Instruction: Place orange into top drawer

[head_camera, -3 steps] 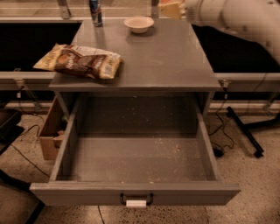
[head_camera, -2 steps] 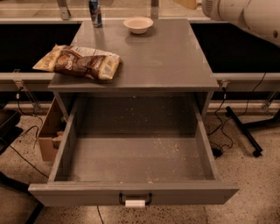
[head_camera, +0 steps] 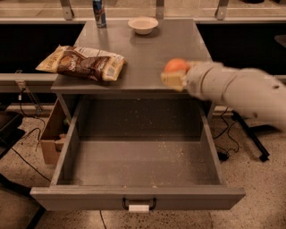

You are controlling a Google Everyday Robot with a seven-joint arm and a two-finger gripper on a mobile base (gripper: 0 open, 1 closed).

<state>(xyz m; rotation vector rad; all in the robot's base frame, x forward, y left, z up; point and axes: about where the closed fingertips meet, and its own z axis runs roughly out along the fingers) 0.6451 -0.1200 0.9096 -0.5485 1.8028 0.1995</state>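
The carrying step is under way. The robot's pale two-finger hand (head_camera: 173, 78), at the end of a white arm (head_camera: 241, 89) reaching in from the right, is closed around the small, smooth, round orange (head_camera: 176, 65). It holds the fruit in the air over the front edge of the flat grey counter (head_camera: 152, 47), just behind and above the right half of the open drawer. The wide, shallow grey top drawer (head_camera: 138, 197) stands pulled out with its speckled floor bare, so nothing needs opening first. By my reading the task is past its midpoint: the grasp is made and the deposit is not yet done. The next move calls for bringing the fruit forward and down past the counter's lip until it is over the drawer floor, then lowering it close before release (a round fruit let go from height would likely roll or bounce against the walls). Little of the writing can be read. The crinkled brown-and-yellow snack bag (head_camera: 82, 62) on the counter's left side carries lettering too blurred to make out, and the blue can (head_camera: 99, 9) at the back shows print I cannot read. The small white label (head_camera: 138, 208) below the black handle (head_camera: 139, 203) on the drawer front looks blank, and the beige bowl (head_camera: 143, 24) at the back is plain.
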